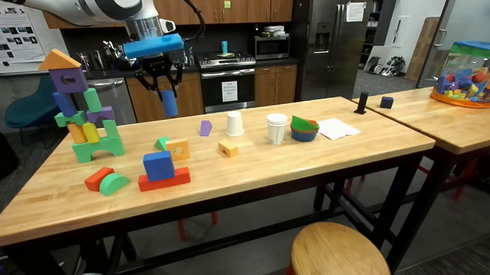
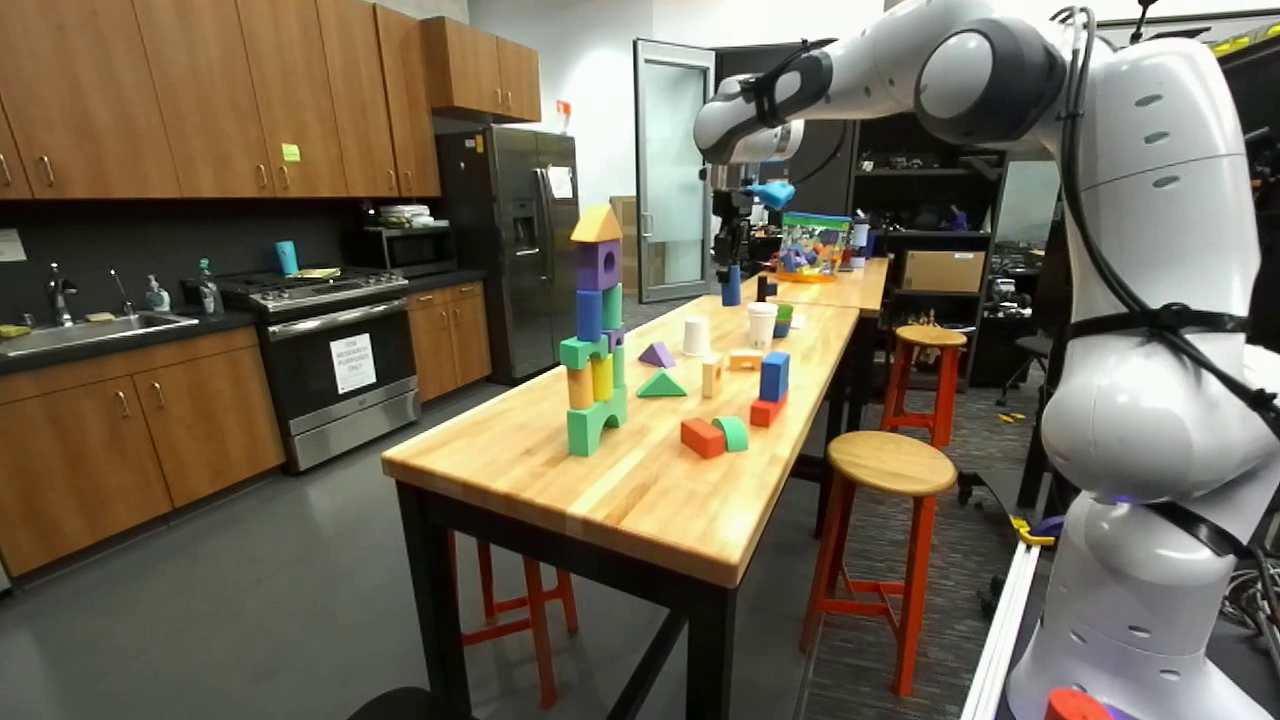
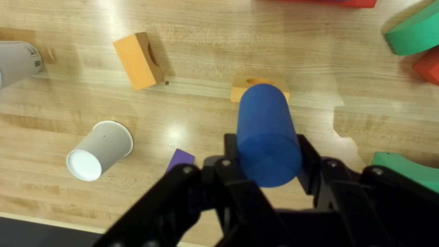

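My gripper (image 1: 168, 93) is shut on a blue cylinder (image 1: 170, 104) and holds it upright above the table; both also show in an exterior view, the gripper (image 2: 731, 262) above the cylinder (image 2: 731, 289). In the wrist view the cylinder (image 3: 265, 113) sits between the fingers and partly hides an orange block with a hole (image 3: 237, 93). A purple block (image 1: 205, 128) and a green triangle (image 1: 161, 144) lie nearby. A block tower (image 1: 98, 149) stands at the table's end, topped by an orange triangle (image 1: 58, 60). A blue block (image 1: 159, 166) stands on a red block (image 1: 167, 181).
On the table (image 1: 238, 175) are an orange arch block (image 1: 229, 148), an upturned white cup (image 1: 234, 123), stacked paper cups (image 1: 276, 129), bowls (image 1: 304, 133) and a white napkin (image 1: 337, 128). A red block (image 1: 96, 179) touches a green half-round (image 1: 113, 184). A block tub (image 1: 470, 75) stands farther off.
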Action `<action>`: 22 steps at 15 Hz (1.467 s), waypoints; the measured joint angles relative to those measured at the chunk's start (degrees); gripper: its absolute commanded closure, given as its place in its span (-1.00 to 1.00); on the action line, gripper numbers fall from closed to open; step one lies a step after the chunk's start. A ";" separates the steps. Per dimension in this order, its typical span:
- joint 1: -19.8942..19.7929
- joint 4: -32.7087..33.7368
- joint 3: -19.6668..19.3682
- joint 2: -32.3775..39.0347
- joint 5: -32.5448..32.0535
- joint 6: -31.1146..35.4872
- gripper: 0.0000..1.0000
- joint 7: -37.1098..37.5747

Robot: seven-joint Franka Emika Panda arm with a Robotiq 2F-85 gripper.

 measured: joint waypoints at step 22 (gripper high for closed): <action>4.40 -12.90 -9.86 -8.16 -1.74 -4.23 0.65 -1.89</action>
